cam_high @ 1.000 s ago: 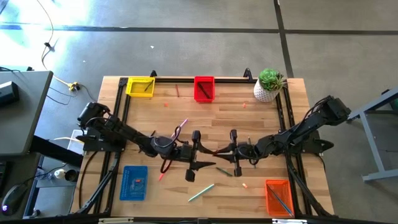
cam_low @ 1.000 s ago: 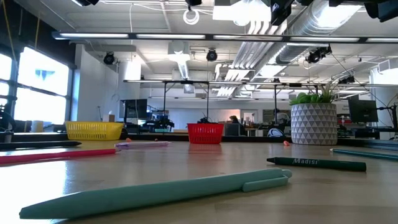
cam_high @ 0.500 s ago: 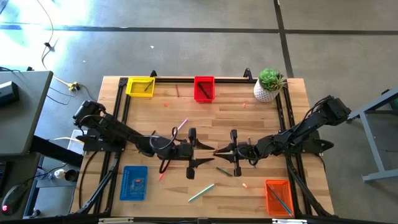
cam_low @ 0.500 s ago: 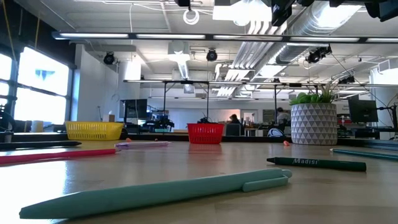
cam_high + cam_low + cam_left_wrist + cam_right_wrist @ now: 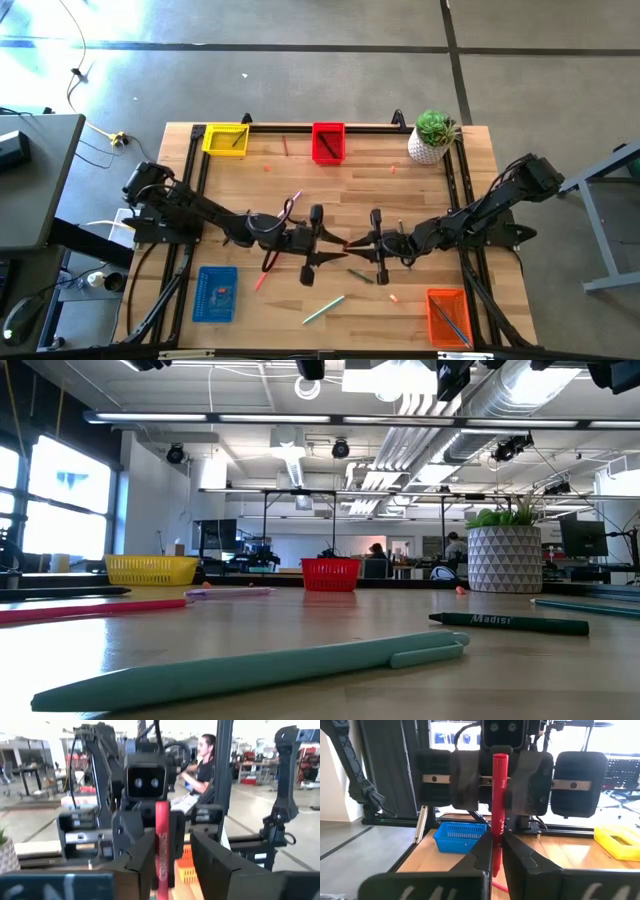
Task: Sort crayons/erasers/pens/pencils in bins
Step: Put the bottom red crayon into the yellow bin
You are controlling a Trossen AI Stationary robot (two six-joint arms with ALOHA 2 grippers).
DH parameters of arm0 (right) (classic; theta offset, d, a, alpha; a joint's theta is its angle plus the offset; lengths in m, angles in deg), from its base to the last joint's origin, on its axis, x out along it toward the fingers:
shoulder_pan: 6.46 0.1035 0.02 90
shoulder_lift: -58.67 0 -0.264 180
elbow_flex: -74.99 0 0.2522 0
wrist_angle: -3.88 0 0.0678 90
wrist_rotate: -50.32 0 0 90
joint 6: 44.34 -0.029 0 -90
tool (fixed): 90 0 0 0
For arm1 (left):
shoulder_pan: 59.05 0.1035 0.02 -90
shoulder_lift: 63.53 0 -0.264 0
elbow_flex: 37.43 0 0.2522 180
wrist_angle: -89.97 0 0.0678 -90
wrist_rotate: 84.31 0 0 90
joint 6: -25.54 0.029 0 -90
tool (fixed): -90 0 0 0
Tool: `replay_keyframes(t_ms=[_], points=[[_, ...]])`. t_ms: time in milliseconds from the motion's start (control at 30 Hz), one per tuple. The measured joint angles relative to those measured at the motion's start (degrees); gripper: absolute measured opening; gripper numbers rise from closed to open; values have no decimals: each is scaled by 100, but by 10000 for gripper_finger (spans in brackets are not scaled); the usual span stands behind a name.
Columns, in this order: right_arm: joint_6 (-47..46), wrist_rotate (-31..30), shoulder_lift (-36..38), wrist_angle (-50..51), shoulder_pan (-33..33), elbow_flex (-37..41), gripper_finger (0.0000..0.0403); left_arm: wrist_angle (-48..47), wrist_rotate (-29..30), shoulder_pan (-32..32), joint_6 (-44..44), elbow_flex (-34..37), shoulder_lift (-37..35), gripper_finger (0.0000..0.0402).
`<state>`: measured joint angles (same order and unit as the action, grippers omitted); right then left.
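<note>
A handover is in hand above mid-desk, from the right gripper to the left. The red marker (image 5: 498, 810) is pinched in the right gripper (image 5: 352, 241); the left gripper (image 5: 336, 236) stands around it, fingers narrowing but not visibly clamped. Next, closure, then release by the right, is called for.

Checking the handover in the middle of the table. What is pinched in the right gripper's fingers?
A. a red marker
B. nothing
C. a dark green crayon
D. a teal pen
A: the right wrist view shows the right gripper shut on the upright red marker, facing the left gripper.
</note>
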<state>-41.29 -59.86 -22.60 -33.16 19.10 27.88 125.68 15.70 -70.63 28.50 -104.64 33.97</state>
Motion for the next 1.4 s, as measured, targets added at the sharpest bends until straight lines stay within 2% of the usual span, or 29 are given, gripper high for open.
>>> replay_keyframes(t_ms=[167,567,700,867,1000,1133,1267,1400], points=[[-6,82,0,3,3,0,12,185,-112,40,24,0,84,70],[-111,68,0,-3,4,2,17,244,-202,109,73,0,97,14],[-125,-141,4,123,2,2,52,253,-134,109,221,0,99,8],[-297,-648,4,465,-2,2,122,-12,132,105,398,0,-126,6],[-308,-986,0,698,-6,11,173,-792,566,101,671,0,-650,5],[-275,-980,0,760,-4,11,195,-2189,1286,113,757,-4,-1432,5],[-262,-1237,0,860,-4,11,172,-4070,2240,270,473,-4,-2293,4],[-260,-1436,-2,981,-12,11,113,-5889,3016,673,-93,-4,-2983,4]])
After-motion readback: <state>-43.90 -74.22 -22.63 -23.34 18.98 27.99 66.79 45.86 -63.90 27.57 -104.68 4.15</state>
